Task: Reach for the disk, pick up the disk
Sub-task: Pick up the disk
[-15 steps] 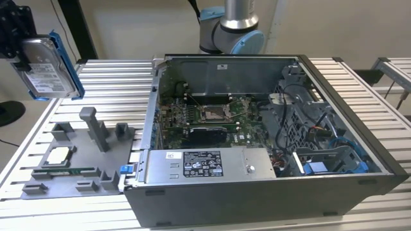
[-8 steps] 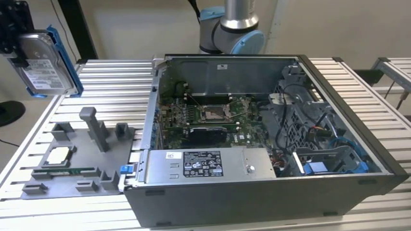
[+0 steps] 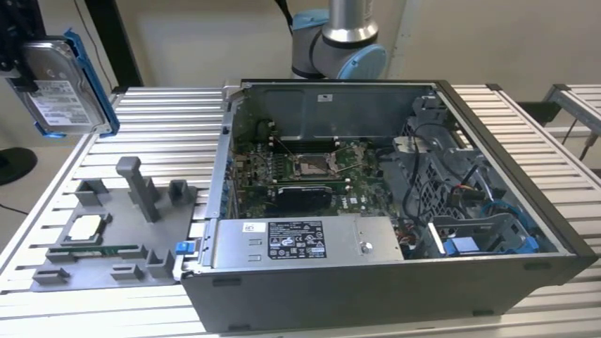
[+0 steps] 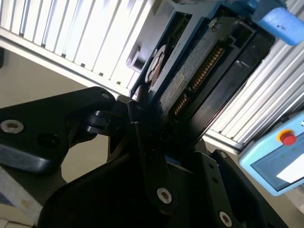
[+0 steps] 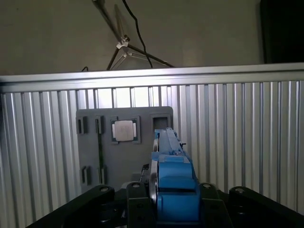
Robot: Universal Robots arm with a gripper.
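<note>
The pincer (image 5: 173, 192) is closed on the disk (image 3: 61, 88), whose blue bracket (image 5: 173, 183) sits clamped between the two black fingers (image 5: 135, 195) in the first wrist view. In the exterior view the disk hangs on edge in the air, label facing the camera. It is raised well above the slatted tabletop (image 3: 141, 113), near that tabletop's far corner at the exterior view's left. Below and nearer the camera lies the grey fixture plate (image 3: 131, 236) with its upright posts and the small square chip (image 3: 86, 227). The open computer case (image 3: 376, 296) stands on the tabletop towards the exterior view's right, well apart from the disk. The grasp looks made and the lift well along, so the step in hand is judged to be carrying the load securely. The hold appears to take the disk at one end, leaving most of its length overhanging, so a firm, even squeeze on the bracket's sides matters, since the plastic could flex or the drive could pivot. Slow, steady motion with the disk held on edge should prevent swinging, and the height seems ample to clear the fixture's posts.
</note>
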